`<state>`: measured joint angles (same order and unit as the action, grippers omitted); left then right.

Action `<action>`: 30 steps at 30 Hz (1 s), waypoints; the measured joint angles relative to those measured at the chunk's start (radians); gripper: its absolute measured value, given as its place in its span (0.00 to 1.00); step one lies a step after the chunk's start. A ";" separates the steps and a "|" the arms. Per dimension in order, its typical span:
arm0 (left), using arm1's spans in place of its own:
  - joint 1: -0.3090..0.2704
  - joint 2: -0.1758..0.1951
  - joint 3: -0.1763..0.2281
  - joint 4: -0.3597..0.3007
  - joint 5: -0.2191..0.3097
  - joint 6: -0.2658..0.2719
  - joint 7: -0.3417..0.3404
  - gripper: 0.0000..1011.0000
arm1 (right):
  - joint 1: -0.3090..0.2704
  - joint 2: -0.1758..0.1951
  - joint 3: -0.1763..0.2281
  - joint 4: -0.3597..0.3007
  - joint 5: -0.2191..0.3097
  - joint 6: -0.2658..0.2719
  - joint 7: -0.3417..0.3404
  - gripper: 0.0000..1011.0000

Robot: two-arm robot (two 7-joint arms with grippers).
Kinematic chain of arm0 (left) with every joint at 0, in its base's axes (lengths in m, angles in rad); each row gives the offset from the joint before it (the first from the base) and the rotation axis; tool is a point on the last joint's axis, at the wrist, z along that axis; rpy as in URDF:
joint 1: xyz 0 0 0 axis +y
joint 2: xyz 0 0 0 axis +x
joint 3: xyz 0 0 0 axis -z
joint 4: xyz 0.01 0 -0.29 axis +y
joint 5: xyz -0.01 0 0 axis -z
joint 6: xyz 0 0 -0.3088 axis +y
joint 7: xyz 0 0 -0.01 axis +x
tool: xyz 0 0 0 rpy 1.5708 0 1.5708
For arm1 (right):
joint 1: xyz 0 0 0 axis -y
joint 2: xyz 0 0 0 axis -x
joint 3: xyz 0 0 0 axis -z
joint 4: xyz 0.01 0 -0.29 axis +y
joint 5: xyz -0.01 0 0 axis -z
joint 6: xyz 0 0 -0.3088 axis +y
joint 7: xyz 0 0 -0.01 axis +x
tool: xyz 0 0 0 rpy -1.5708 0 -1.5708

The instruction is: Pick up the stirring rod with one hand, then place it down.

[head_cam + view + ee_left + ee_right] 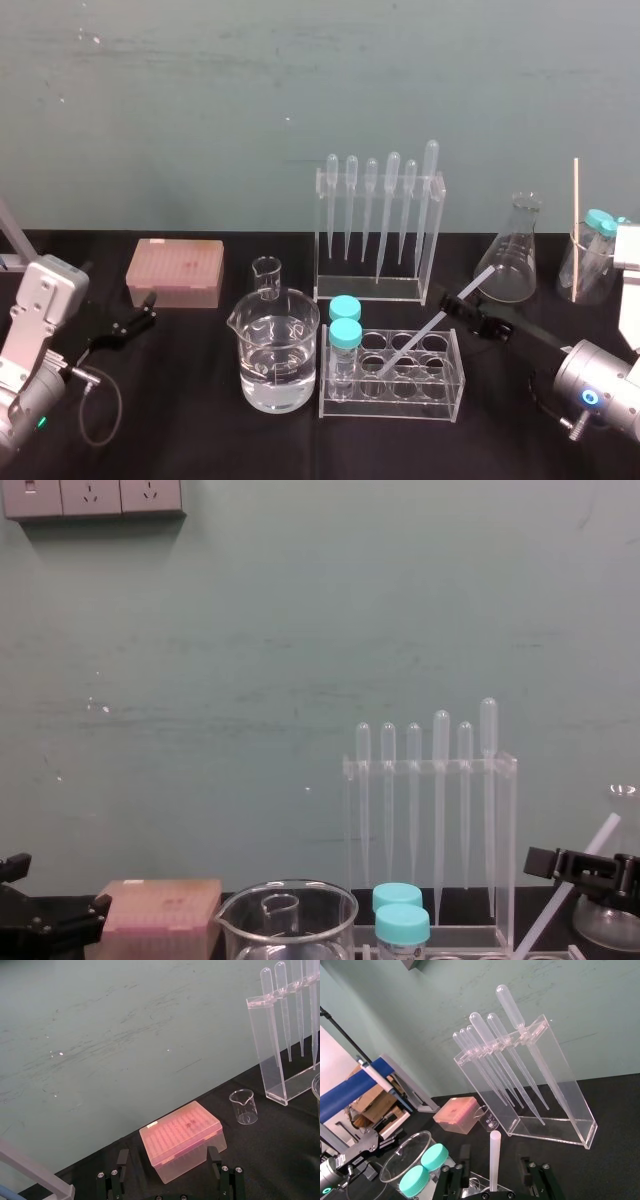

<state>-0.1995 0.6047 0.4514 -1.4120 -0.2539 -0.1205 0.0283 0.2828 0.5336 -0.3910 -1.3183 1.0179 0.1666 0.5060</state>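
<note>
The stirring rod [420, 336] leans in the tube rack [452, 396], lower end in a hole. The right gripper [463, 304] straddles its upper part, jaws open (lined up to pinch, I judge). The left gripper [149, 311] sits parked, jaws open, beside the pink box [175, 272].

Black tabletop [200, 430], far edge against a green wall. Pink lidded box [175, 272] toward the far left. Small empty beaker [267, 277] just right of it. Large beaker [275, 350] part full of clear liquid at mid tabletop, nearer the front. Clear tube rack [400, 405] just beside it on the right. Clear pipette rack [378, 290] behind that, near the far edge. Conical flask [512, 262] toward the far right, another clear beaker [590, 268] beside it at the right edge.
</note>
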 joint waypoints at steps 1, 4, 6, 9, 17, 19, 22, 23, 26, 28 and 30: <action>0.000 0.000 0.000 0.000 0.000 0.000 0.000 0.99 | 0.000 0.000 0.000 0.000 0.000 0.000 0.000 0.57; 0.000 0.000 0.000 0.000 0.000 0.000 0.000 0.99 | 0.000 0.000 0.000 0.000 0.000 0.000 0.000 0.48; 0.000 0.000 0.000 0.000 0.000 0.000 0.000 0.99 | 0.000 0.000 0.001 0.000 0.000 0.000 0.001 0.43; 0.000 0.000 0.000 0.000 0.000 0.000 0.000 0.99 | 0.000 -0.001 0.001 0.000 0.000 0.000 0.001 0.33; 0.000 0.000 0.000 0.000 0.000 0.000 0.000 0.99 | 0.000 -0.001 0.001 0.000 0.001 0.000 0.001 0.08; 0.000 0.000 0.000 0.000 0.000 0.000 0.000 0.99 | 0.000 -0.001 0.001 0.000 0.001 0.000 0.001 0.07; 0.000 0.000 0.000 0.000 0.000 0.000 0.000 0.99 | 0.000 -0.001 0.001 0.000 0.001 0.000 0.001 0.07; 0.000 0.000 0.000 0.000 0.000 0.000 0.000 0.99 | 0.000 -0.001 0.001 0.000 0.001 0.000 0.001 0.07; 0.000 0.000 0.000 0.000 0.000 0.000 0.000 0.99 | 0.002 0.004 -0.006 -0.004 -0.006 -0.012 0.002 0.07; 0.000 0.000 0.000 0.000 0.000 0.000 0.000 0.99 | 0.004 0.007 -0.011 -0.008 -0.013 -0.020 0.005 0.07; 0.000 0.000 0.000 0.000 0.000 0.000 0.000 0.99 | 0.009 0.013 -0.019 -0.016 -0.028 -0.029 0.011 0.07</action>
<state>-0.1995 0.6047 0.4514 -1.4120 -0.2539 -0.1205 0.0283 0.2915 0.5471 -0.4104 -1.3340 0.9899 0.1374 0.5167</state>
